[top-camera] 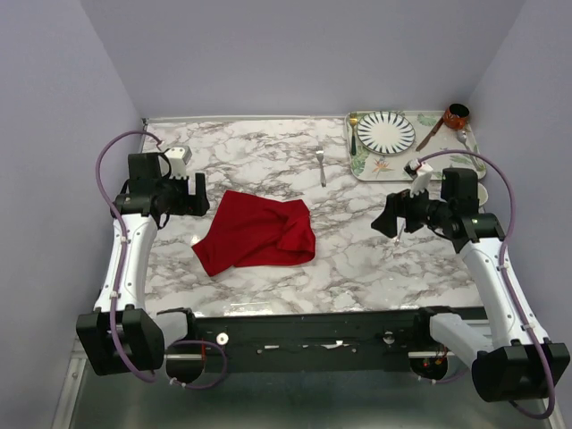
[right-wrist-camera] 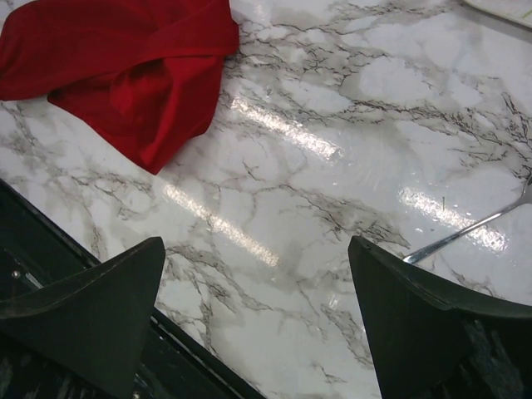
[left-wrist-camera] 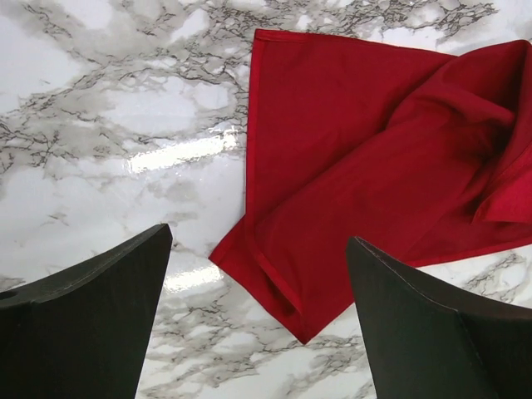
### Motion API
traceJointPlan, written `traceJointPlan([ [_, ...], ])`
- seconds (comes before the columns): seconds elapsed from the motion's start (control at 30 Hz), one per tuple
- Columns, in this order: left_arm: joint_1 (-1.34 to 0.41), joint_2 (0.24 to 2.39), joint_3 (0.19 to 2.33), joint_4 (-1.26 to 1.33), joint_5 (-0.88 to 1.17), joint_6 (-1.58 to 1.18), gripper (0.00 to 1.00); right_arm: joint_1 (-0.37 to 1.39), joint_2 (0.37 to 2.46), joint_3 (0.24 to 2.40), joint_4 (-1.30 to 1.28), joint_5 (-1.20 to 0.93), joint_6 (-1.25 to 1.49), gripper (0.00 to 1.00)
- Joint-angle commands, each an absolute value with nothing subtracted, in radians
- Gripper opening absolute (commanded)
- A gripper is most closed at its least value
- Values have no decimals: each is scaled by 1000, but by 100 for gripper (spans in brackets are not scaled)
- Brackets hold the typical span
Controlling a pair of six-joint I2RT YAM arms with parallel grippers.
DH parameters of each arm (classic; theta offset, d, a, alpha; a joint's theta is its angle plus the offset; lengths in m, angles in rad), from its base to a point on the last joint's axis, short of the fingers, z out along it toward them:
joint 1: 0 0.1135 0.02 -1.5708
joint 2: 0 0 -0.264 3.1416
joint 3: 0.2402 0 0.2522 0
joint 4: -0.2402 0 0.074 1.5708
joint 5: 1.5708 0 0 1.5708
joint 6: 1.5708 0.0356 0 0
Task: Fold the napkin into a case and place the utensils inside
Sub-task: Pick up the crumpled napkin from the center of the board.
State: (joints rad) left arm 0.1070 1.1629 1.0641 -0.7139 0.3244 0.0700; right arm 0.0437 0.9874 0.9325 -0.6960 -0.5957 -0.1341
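Napkin (top-camera: 257,234) is lying crumpled at mid-tabletop (top-camera: 357,259), with a fork (top-camera: 321,164) lying farther back. Left end effector (left-wrist-camera: 258,235) and right end effector (right-wrist-camera: 256,241) are hovering, fingers spread apart, gripping nothing.

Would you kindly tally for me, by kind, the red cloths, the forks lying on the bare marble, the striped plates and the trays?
Red cloths: 1, the napkin
Forks on bare marble: 2, the forks
Striped plates: 1, the plate
Trays: 1, the tray
Total: 5
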Motion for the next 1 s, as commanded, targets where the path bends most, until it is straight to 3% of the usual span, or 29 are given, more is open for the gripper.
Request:
traceJointPlan([
  [0.0,86,1138,1060,-661,270,115,99,90,980,908,-689,-620,-164,100],
  [0.43,-126,1393,1181,-598,124,176,98,399,1170,979,-681,-516,-192,100],
  [0.7,-204,1626,1258,-562,43,175,86,613,1391,1029,-657,-466,-167,100],
  [0.97,-210,1787,1356,-538,8,181,72,658,1538,1074,-589,-391,-114,98],
])
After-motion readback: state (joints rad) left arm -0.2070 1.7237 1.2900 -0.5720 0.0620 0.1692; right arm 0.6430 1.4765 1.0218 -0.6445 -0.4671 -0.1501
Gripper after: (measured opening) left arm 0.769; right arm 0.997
